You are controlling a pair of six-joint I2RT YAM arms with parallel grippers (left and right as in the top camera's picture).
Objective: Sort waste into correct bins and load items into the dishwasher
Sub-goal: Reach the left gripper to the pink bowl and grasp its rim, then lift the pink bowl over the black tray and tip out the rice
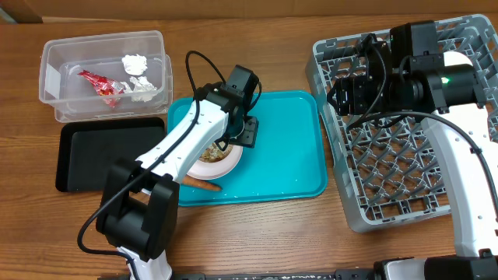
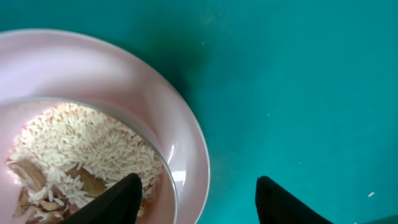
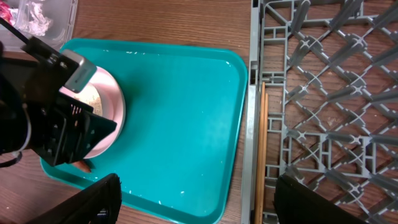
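A white bowl [image 1: 220, 161] with rice and beige food scraps [image 2: 81, 149] sits on the left part of the teal tray [image 1: 288, 148]. My left gripper [image 2: 196, 199] is down at the bowl's right rim [image 2: 186, 137]. It is open, with one finger inside over the rice and the other outside over the tray, neither touching the rim. An orange carrot [image 1: 204, 185] lies just in front of the bowl. My right gripper [image 3: 198, 186] hangs open and empty above the left edge of the grey dish rack [image 1: 405, 155]. Pale chopsticks [image 3: 260, 155] lie inside the rack along that edge.
A clear tub [image 1: 105, 74] at the back left holds red-and-silver wrappers [image 1: 99, 84] and a white tissue [image 1: 136, 64]. A shallow black tray [image 1: 109, 159] lies in front of it, left of the teal tray. Small rice grains dot the teal tray [image 3: 180, 112].
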